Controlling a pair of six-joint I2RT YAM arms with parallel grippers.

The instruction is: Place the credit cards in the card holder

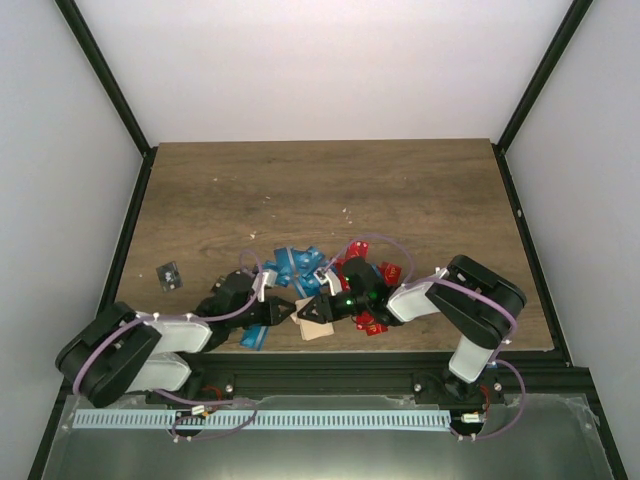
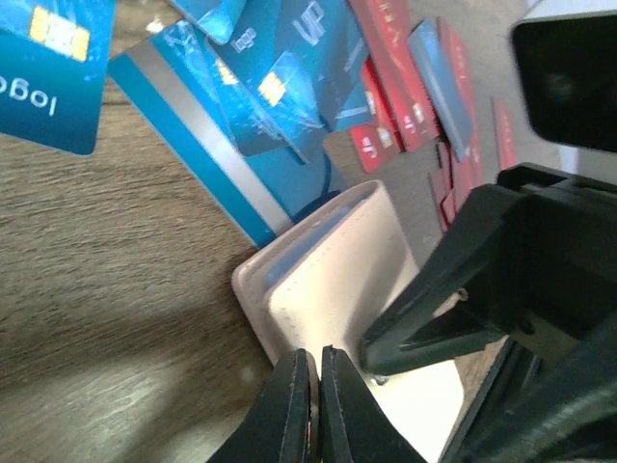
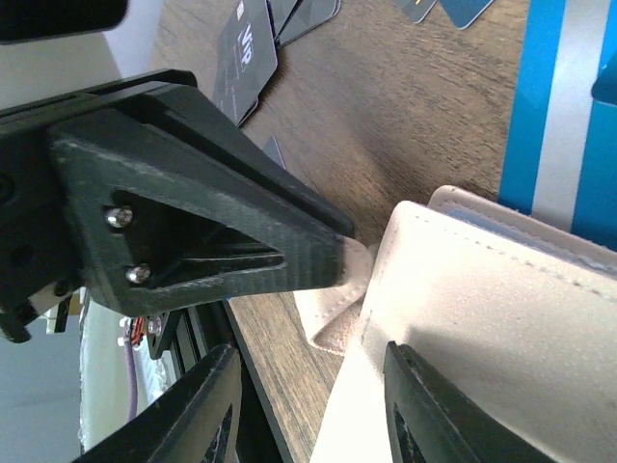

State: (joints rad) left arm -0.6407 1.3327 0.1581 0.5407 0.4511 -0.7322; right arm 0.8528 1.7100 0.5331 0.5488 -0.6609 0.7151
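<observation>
Support: table, brown wood grain, planks running left to right; a few pale specks lie on it about mid-depth, with one more further left; plain white walls stand at the back and on both sides; black frame posts slant up from the table's far corners; a black rail runs along the near edge; nearer than that is a grey metal plate, with a white slotted strip lying across it left to right; both wrist views show the same wood grain close up, partly in shadow.
</observation>
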